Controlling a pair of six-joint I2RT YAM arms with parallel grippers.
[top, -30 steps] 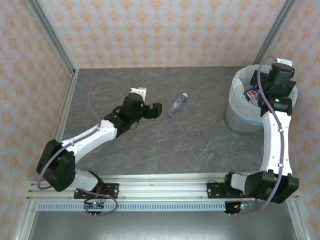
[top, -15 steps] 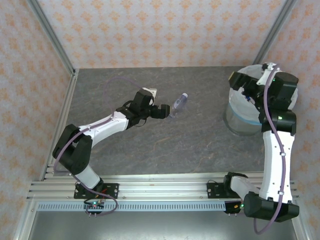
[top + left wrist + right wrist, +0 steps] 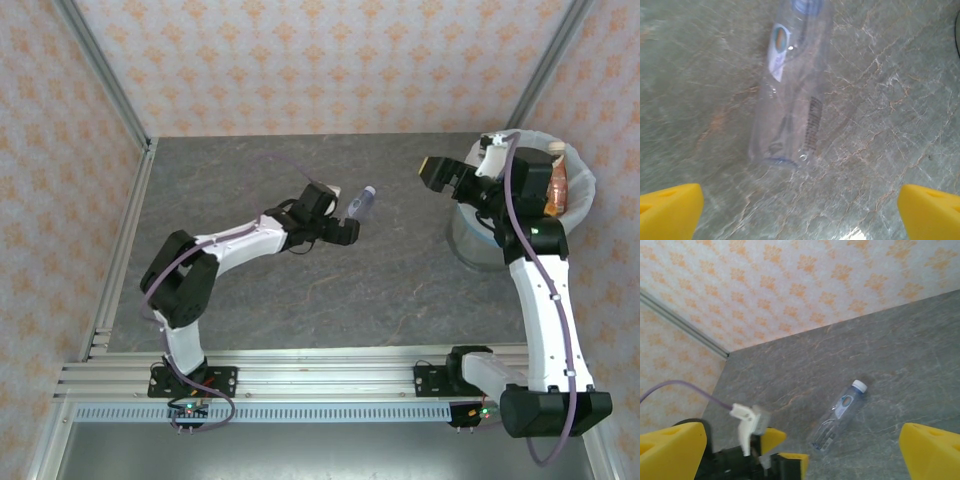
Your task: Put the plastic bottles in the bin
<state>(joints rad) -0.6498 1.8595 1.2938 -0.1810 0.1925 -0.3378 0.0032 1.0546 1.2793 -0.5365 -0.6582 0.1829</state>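
Bottles, at least three: one clear bottle (image 3: 360,205) on the table (image 3: 400,290), one orange-labelled bottle (image 3: 557,190) and one Pepsi bottle in the bin (image 3: 472,238). Bins, one. Tables, one. Robot arms, two: left arm (image 3: 235,243), right arm (image 3: 545,290). Grippers, two: left gripper (image 3: 345,228), right gripper (image 3: 438,170). Yellow fingers (image 3: 670,210), two per gripper, four in all. Patterned walls (image 3: 320,60), three.

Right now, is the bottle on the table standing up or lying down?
Lying down. The clear bottle rests on its side on the grey table, its whole length flat against the surface.
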